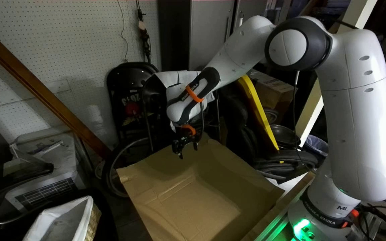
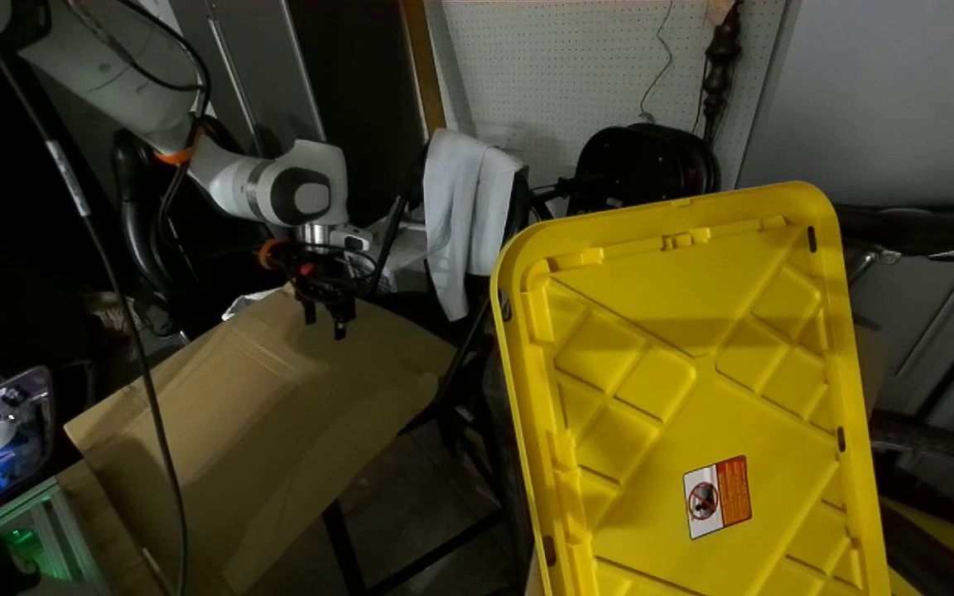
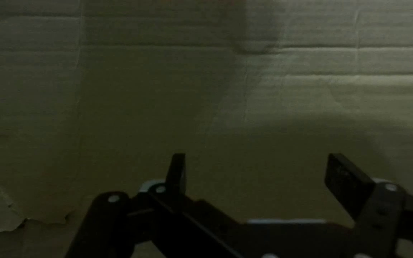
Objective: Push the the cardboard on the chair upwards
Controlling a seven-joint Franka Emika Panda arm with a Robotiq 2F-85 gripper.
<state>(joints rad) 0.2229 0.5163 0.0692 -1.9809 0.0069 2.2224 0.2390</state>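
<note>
The cardboard is a large tan-brown sheet lying nearly flat in both exterior views [image 1: 209, 197] [image 2: 278, 422]. It fills most of the wrist view [image 3: 206, 96], with creases and a torn edge at lower left. A dark chair [image 2: 353, 546] stands under its far end, mostly hidden. My gripper is over the far part of the cardboard in both exterior views [image 1: 188, 151] [image 2: 325, 325], fingers pointing down. In the wrist view the gripper [image 3: 256, 157] has its two fingers wide apart with nothing between them. I cannot tell whether the fingertips touch the cardboard.
A white cloth [image 2: 469, 207] hangs on the chair back beyond the gripper. A yellow lid [image 2: 692, 364] stands upright beside the cardboard. A bicycle wheel [image 1: 112, 170] and a white-lined basket [image 1: 67, 221] are near the cardboard. A wooden edge [image 1: 280, 214] runs along its robot side.
</note>
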